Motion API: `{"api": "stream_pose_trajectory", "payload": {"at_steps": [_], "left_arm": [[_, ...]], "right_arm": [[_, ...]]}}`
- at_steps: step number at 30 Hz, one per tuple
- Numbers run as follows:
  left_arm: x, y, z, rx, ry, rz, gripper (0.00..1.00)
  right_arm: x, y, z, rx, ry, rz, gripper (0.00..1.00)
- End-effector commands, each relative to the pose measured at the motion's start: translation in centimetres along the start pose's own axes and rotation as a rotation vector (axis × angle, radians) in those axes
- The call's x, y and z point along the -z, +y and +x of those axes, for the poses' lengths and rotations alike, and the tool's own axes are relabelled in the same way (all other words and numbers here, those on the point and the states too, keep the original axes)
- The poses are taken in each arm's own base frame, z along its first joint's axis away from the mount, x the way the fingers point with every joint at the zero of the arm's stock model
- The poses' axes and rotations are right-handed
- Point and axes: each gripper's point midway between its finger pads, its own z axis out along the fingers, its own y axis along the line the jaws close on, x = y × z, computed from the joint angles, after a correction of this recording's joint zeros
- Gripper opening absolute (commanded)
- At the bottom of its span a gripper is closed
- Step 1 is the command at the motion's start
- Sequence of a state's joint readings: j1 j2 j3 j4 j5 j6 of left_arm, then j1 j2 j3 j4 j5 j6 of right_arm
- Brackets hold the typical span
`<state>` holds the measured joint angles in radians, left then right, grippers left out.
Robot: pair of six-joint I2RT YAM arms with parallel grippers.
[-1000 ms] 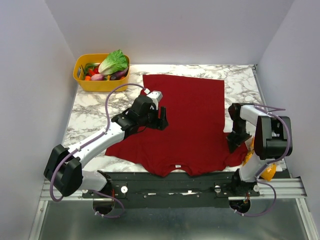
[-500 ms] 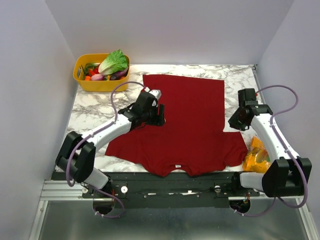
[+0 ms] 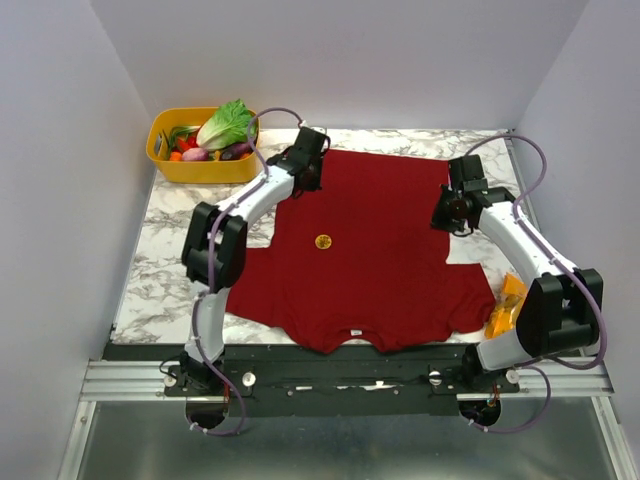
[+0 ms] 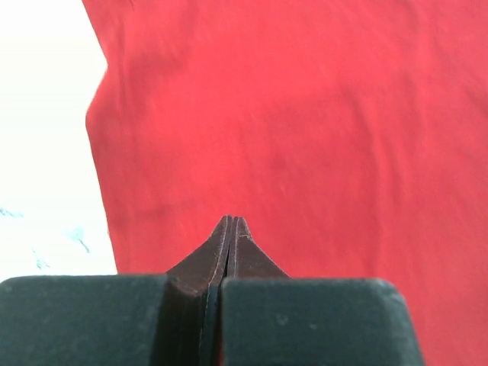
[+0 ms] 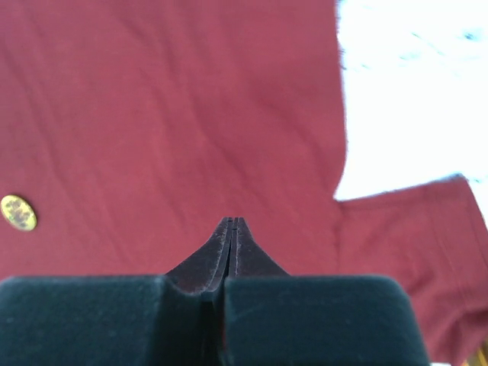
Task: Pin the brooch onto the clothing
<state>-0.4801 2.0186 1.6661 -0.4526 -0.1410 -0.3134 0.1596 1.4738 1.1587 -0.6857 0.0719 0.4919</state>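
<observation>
Tiny round golden brooch (image 3: 323,241) noted lying on the large dark red soft-fabric T-shirt (image 3: 390,250), spread flat mid-way across the marbled white worktop (image 3: 170,240). Left gripper (image 4: 231,223) is pressed closed, empty, above fabric toward the far left corner. Right gripper (image 5: 231,223) is likewise pinched together, empty, toward the right edge. Whether the pin is fastened cannot be told. If unfastened, the brooch could be shaken off by any tug.

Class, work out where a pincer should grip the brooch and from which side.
By its rim, on opposite edges, coming straight down from above: the brooch is a small flat disc lying on the shirt, so likely only its edge offers purchase.
</observation>
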Motion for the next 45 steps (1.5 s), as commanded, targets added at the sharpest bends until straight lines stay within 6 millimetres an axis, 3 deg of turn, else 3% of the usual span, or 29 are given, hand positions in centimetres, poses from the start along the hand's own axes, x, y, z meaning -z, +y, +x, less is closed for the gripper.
{"api": "stream_pose_trajectory", "payload": {"at_steps": [1, 2, 3, 4, 5, 6, 7, 8, 17, 22, 26, 31, 32, 35, 36, 38, 39, 43, 45], "left_arm": [[-2.8, 2.6, -2.2, -0.111, 0.01, -0.174, 0.0], [-5.0, 3.1, -1.0, -0.121, 0.05, -0.198, 0.0], [-5.9, 3.3, -1.1, -0.128, 0.061, -0.205, 0.0], [-5.9, 3.7, -3.2, -0.118, 0.039, -0.209, 0.0], [-8.5, 4.3, -1.4, -0.125, 0.098, -0.221, 0.0], [-9.2, 4.7, -1.3, -0.122, 0.114, -0.224, 0.0], [-8.9, 4.9, -3.0, -0.11, 0.096, -0.221, 0.0], [-10.6, 5.9, -1.7, -0.103, 0.133, -0.228, 0.0], [-12.0, 9.3, -3.1, -0.02, 0.094, -0.218, 0.0], [-12.7, 11.5, -1.8, 0.049, 0.14, -0.211, 0.0], [-12.2, 12.8, -1.4, 0.085, 0.154, -0.238, 0.0], [-12.0, 12.4, -1.7, 0.089, 0.134, -0.204, 0.0], [-11.1, 12.2, -2.9, 0.097, 0.103, -0.196, 0.0], [-10.2, 11.8, -3.9, 0.116, 0.054, -0.175, 0.0], [-8.5, 11.4, -5.7, 0.121, 0.004, -0.164, 0.0], [-7.5, 11.5, -6.3, 0.122, -0.028, -0.183, 0.0], [-6.0, 11.5, -7.6, 0.123, -0.065, -0.19, 0.0], [-3.7, 12.2, -8.0, 0.112, -0.098, -0.284, 0.0], [-3.1, 11.5, -8.2, 0.104, -0.107, -0.254, 0.0]], "right_arm": [[-1.1, 2.0, -0.5, 0.069, -0.01, -0.066, 0.06], [-1.3, 2.0, -0.3, 0.069, -0.002, -0.065, 0.07], [-1.5, 2.1, -0.1, 0.071, 0.002, -0.066, 0.07], [-1.8, 2.0, 0.2, 0.07, 0.013, -0.062, 0.08], [-1.9, 2.0, 0.3, 0.072, 0.016, -0.06, 0.08], [-1.9, 2.0, 0.4, 0.073, 0.019, -0.059, 0.08], [-2.0, 1.8, 0.5, 0.074, 0.02, -0.054, 0.09], [-2.0, 1.7, 0.5, 0.075, 0.019, -0.049, 0.09], [-2.0, 3.0, 1.3, 0.107, 0.05, -0.129, 0.18], [-2.4, 3.0, 1.4, 0.12, 0.051, -0.123, 0.24], [-2.4, 3.3, 1.5, 0.146, 0.051, -0.108, 0.26], [-2.4, 3.9, 1.9, 0.192, 0.048, -0.079, 0.27], [-2.4, 4.0, 1.9, 0.196, 0.045, -0.074, 0.27], [-2.1, 4.2, 1.9, 0.206, 0.036, -0.066, 0.27], [-2.0, 4.4, 1.9, 0.209, 0.03, -0.072, 0.27], [-1.9, 4.4, 1.9, 0.204, 0.028, -0.072, 0.27], [-1.8, 4.4, 2.0, 0.205, 0.03, -0.075, 0.27], [-1.7, 4.2, 2.1, 0.206, 0.022, -0.065, 0.27], [-1.7, 3.9, 2.2, 0.199, 0.021, -0.049, 0.27]]}}
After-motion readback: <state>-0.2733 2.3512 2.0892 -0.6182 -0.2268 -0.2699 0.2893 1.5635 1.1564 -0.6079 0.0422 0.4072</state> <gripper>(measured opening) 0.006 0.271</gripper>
